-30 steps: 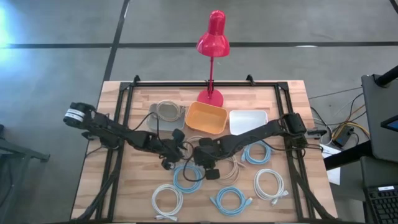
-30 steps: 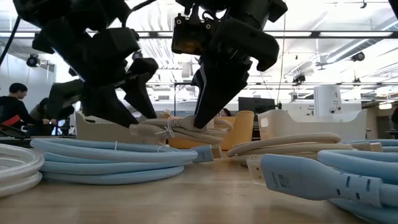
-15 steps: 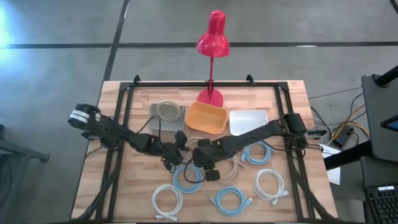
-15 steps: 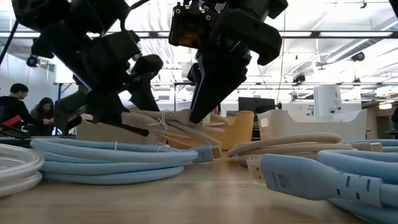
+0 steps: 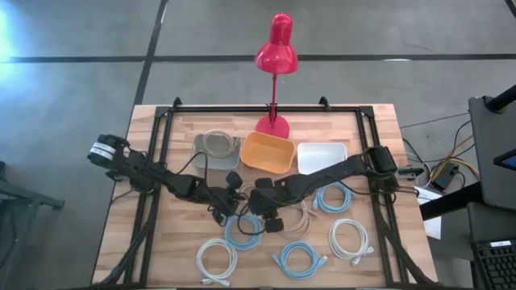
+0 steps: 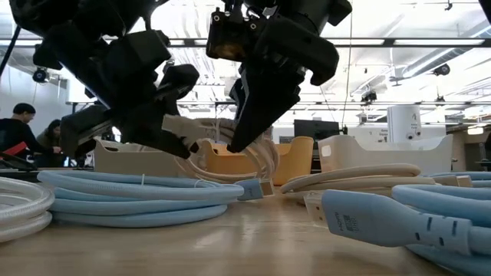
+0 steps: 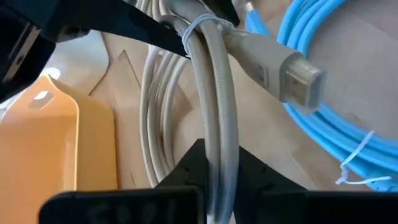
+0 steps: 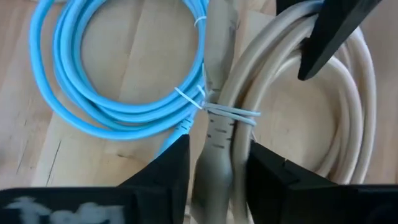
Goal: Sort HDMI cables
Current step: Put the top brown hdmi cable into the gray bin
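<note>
A beige HDMI cable coil (image 5: 249, 192) hangs tilted between my two grippers at mid-table, above a light blue coil (image 5: 242, 230). It also shows in the low view (image 6: 230, 157). My left gripper (image 7: 214, 186) is shut on its strands. My right gripper (image 8: 219, 168) has one finger on each side of the coil's plug body (image 8: 219, 146), beside the white tie, with narrow gaps. The coil's other plug (image 7: 297, 78) sticks out free. My left gripper pinches several strands of the beige coil (image 7: 214, 146) between its two fingers, which lie across them. The coil is off the table and tilted, its loop hanging below (image 6: 253, 172). My right gripper flanks the plug closely; whether it touches, I cannot tell.
At the back stand a grey bin (image 5: 198, 150) holding a beige coil, an orange bin (image 5: 268, 153) and a white bin (image 5: 321, 157), behind them a red lamp (image 5: 275, 56). Blue, white and beige coils lie across the near half. People sit beyond the table (image 6: 21, 126).
My left gripper has closed on the beige coil. The coil was already held up over the blue coil. It now hangs tilted, its left side higher.
</note>
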Robot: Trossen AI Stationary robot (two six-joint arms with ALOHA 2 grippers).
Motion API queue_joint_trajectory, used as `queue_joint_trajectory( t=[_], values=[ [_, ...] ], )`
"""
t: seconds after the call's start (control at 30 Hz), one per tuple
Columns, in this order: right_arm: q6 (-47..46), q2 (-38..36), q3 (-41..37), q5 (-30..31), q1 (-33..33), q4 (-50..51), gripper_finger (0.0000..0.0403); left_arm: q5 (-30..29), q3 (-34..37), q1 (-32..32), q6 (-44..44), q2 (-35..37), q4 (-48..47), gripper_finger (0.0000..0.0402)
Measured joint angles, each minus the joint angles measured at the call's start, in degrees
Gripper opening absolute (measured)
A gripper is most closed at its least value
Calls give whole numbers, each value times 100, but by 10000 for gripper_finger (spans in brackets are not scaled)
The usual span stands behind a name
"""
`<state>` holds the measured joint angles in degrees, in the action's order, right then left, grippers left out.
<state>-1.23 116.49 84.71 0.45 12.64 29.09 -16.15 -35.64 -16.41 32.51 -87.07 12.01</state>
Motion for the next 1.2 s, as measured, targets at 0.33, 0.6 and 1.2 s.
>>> queue_joint_trajectory(
  t=[0.33, 0.6, 1.2],
  values=[
    [-9, -345, 35, 461, 36, 479, 159, -80, -78, -242, -893, 266, -232, 30],
    [-37, -1206, -133, 926, 139, 743, 152, -148, -584, -270, -1559, 1110, -1636, 38],
    [-841, -2225, -1534, 2371, 186, 321, 146, 197, -1478, 854, -2500, 3076, -4685, 32]
  ],
)
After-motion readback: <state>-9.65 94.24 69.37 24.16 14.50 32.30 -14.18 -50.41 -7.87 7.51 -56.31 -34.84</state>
